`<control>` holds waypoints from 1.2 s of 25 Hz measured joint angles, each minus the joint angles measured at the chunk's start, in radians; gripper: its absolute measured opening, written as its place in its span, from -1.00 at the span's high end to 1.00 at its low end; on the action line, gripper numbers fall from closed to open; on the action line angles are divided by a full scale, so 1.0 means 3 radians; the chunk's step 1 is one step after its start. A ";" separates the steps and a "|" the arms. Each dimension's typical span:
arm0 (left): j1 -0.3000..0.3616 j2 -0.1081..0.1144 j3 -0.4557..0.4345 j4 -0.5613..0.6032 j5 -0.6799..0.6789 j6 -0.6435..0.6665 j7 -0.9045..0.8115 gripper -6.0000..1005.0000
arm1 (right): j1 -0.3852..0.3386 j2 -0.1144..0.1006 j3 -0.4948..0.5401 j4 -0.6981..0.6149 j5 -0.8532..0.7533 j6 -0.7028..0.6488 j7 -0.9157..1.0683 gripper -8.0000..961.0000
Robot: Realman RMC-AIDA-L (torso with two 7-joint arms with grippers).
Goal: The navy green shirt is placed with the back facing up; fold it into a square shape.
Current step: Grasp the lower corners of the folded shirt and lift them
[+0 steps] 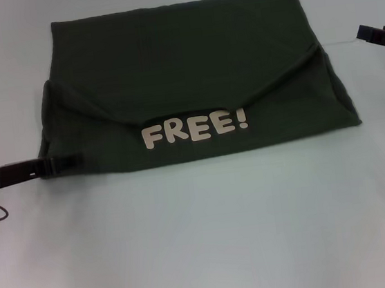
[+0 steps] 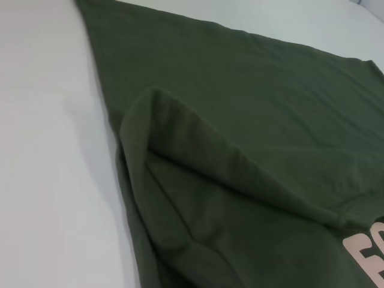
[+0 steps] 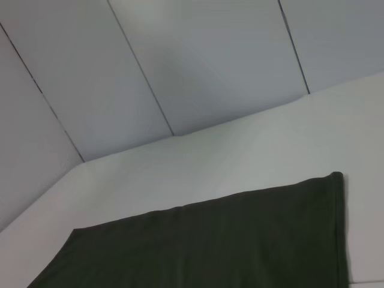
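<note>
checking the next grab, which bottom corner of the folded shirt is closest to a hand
The near left corner of the dark olive-green soft-knit shirt: the left hand sits right at it on the white table. The right hand is off past the far right edge.

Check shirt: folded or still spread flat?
Partly folded. The shirt has its far part flapped over toward the near hem, stopping just above the "FREE!" lettering; side layers bulge. Not yet a square.

Table: you see a plain white top [image 1: 210, 239], matte, evenly lit.
Wall: you have pale grey panels [image 3: 198, 66] behind it, split by thin dark seams.
</note>
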 joint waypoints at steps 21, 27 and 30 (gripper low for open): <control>-0.0036 0.0026 0.0002 -0.0023 0.0008 -0.0068 -0.0184 0.70 | 0.0000 0.0021 -0.0006 0.0004 -0.0015 0.0007 0.0018 -0.49; -0.0035 0.0019 0.0013 -0.0029 0.0028 -0.0059 -0.0202 0.86 | 0.0000 0.0036 -0.0007 0.0002 -0.0016 0.0007 0.0017 -0.49; -0.0035 0.0013 0.0013 -0.0029 0.0039 -0.0059 -0.0219 0.85 | -0.0002 0.0037 -0.0007 -0.0001 -0.0015 0.0007 0.0017 -0.49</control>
